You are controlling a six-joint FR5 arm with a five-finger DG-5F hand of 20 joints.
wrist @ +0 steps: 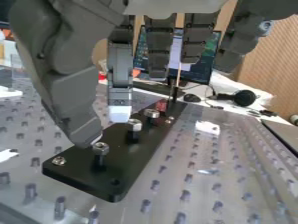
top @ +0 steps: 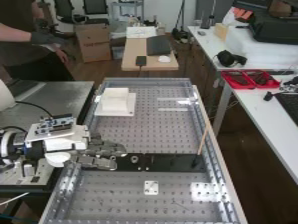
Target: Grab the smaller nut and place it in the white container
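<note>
The nut [wrist: 100,148] on the black plate [wrist: 80,177], just beside the thumb tip of the open hand [wrist: 74,105], may not be the smaller one, so compare before pinching squarely and lifting straight up towards the white container [top: 116,95] off to the hand's side.

We're standing in a robotics lab: a white robot arm [top: 60,145] is hanging over a hole-studded metal desk [top: 143,132], while office chairs [top: 94,7] and cardboard boxes [top: 93,41] are sitting behind.
</note>
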